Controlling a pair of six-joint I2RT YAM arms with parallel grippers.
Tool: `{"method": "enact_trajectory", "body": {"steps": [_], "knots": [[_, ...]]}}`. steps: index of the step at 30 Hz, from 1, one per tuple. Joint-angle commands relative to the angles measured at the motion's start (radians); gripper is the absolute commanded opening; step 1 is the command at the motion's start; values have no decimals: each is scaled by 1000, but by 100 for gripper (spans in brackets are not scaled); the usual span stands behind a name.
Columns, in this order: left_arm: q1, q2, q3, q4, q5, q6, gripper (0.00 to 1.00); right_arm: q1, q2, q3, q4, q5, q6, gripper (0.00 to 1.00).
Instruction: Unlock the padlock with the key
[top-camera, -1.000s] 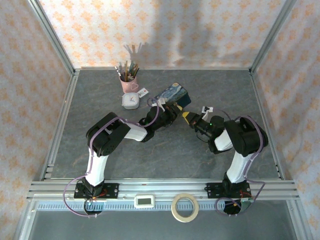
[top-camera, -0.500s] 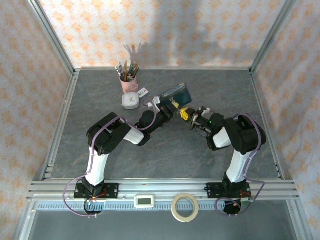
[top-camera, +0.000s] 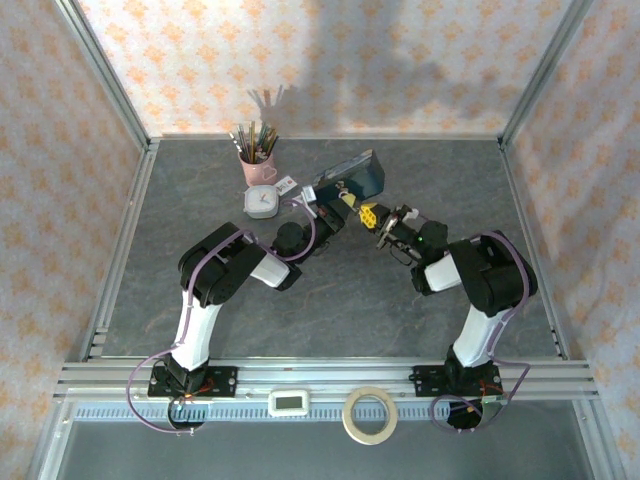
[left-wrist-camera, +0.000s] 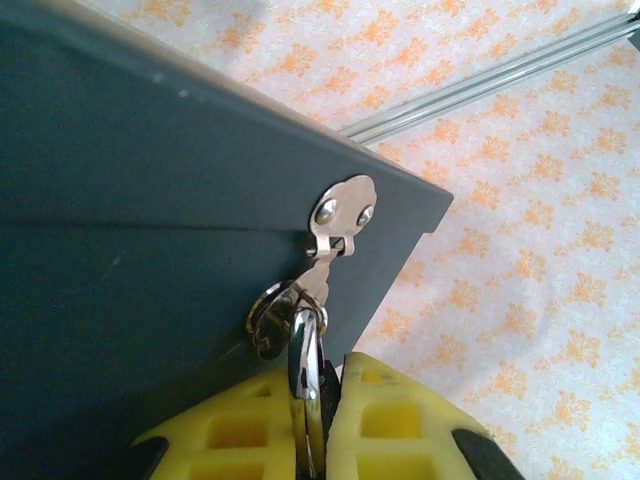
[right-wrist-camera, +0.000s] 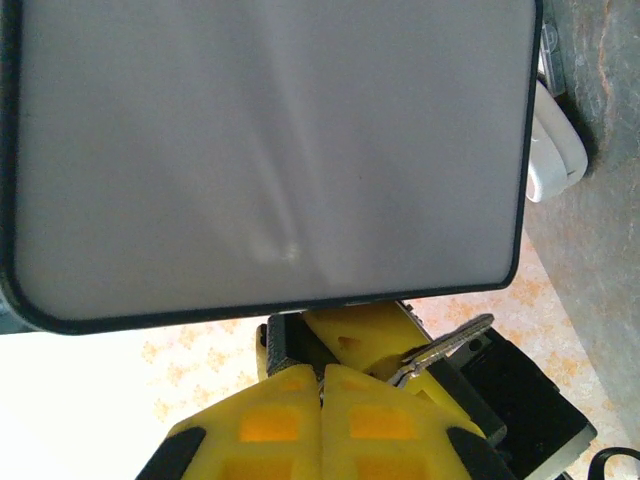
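Padlock (left-wrist-camera: 304, 352) shackle pinched in left gripper (left-wrist-camera: 320, 374) (under box clasp (left-wrist-camera: 341, 208)), right gripper (right-wrist-camera: 322, 374) pinching key (right-wrist-camera: 447, 350)

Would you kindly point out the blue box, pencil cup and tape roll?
blue box (top-camera: 355, 175): top external view, on its upper face.
pencil cup (top-camera: 252, 170): top external view, on its pink wall.
tape roll (top-camera: 348, 416): top external view, on the ring's left band.

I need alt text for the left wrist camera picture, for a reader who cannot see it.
The left gripper pinches the padlock by its thin metal shackle, right at the silver clasp of a dark box. Floral wallpaper lies behind.
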Motion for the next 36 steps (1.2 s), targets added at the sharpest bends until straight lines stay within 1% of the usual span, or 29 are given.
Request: {"method": "enact_trajectory", "body": {"steps": [1,5,7,9,13,17,23,25,29,34,36], "knots": [[-55,6,0,-8,126,68,0,6,-14,22,351,88,230,0],[-55,-23,8,-110,102,107,0,7,30,28,347,49,133,0],[-56,-37,12,-150,91,125,0,12,67,19,350,43,120,0],[-55,-43,13,-189,84,134,0,12,93,15,351,36,59,0],[-56,-41,18,-216,77,138,0,13,127,4,345,25,-21,0],[-56,-41,18,-231,68,140,0,13,155,-16,343,11,-66,0],[-55,-41,16,-264,46,147,0,13,151,-69,286,6,-163,1],[-55,-40,14,-275,37,149,0,13,132,-89,230,1,-216,7],[-55,-40,9,-296,18,154,0,12,82,-119,97,0,-320,13],[-56,-36,4,-306,9,145,0,11,-6,-147,-116,17,-457,22],[-57,-35,-3,-309,2,142,0,12,-52,-156,-230,34,-526,23]]}}
